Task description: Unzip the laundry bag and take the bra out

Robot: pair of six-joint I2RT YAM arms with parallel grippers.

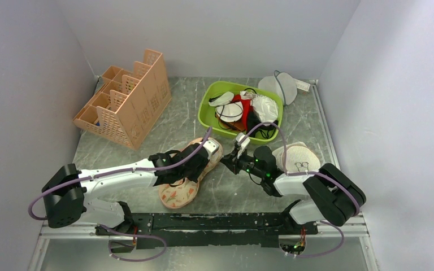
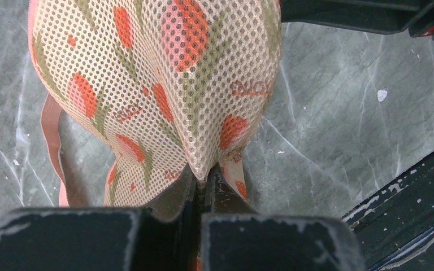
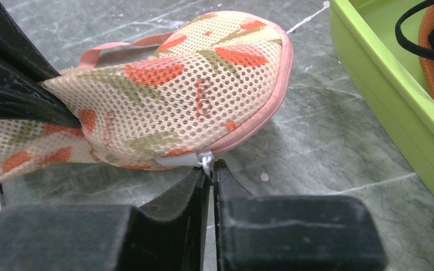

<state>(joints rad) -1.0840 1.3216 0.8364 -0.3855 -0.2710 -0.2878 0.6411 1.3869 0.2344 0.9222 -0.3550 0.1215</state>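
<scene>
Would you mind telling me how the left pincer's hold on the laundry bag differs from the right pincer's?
The left pincer pinches a fold in the mesh face of the laundry bag; the right pincer nips the white zip pull at the pink trim. The left pincer reaches across the bag's top; the right pincer meets its edge from the side. Both are shut on the bag.
</scene>
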